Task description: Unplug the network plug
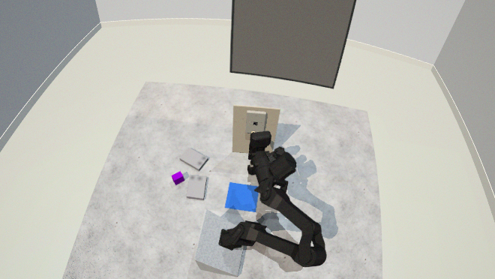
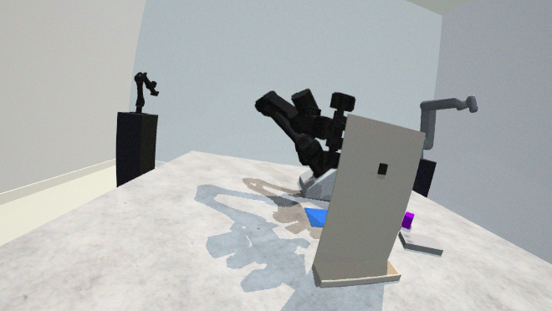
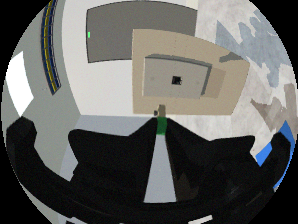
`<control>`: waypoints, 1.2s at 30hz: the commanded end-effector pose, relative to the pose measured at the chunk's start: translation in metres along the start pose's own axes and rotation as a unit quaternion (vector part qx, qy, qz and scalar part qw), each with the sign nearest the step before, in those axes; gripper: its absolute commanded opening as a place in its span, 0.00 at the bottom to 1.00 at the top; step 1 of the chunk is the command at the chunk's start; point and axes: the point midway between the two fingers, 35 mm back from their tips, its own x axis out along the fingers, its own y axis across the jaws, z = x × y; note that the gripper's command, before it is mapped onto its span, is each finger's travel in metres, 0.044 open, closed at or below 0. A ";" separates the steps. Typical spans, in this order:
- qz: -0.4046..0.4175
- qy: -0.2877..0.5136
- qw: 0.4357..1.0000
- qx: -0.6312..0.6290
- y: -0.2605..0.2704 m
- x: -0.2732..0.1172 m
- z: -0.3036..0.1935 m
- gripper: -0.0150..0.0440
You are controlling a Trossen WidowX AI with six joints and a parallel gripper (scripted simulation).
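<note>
My gripper [image 3: 160, 122] is shut on the plug [image 3: 161, 126], which shows green between the fingertips with a small brownish end beyond them in the wrist view. The plug is out of the socket [image 3: 176, 80] [image 1: 255, 123], whose dark opening is bare. The socket sits in a grey box on the upright tan panel [image 3: 225, 102] [image 1: 238, 140] [image 2: 368, 234]. The gripper is in front of the panel, with a gap between. The blue marked square [image 1: 240, 196] [image 2: 316, 217] lies on the table, partly below the arm in the top view. In the exterior view the panel hides the fingertips.
Two flat grey plates [image 1: 194, 159] [image 1: 196, 187] lie left of the square, with a purple cube [image 1: 178, 178] [image 2: 407, 220] beside them. The arm's grey wedge-shaped base block [image 1: 214, 240] stands in front of the square. Other arms on pedestals [image 2: 135, 146] stand in the background.
</note>
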 end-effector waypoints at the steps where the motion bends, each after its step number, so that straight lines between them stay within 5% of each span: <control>1: -0.043 0.008 0.999 0.016 -0.014 -0.001 -0.008 0.25; 27: -0.391 -0.002 0.920 0.013 -0.131 -0.061 -0.048 0.25; 36: -0.428 -0.014 0.903 -0.004 -0.142 -0.074 -0.048 0.25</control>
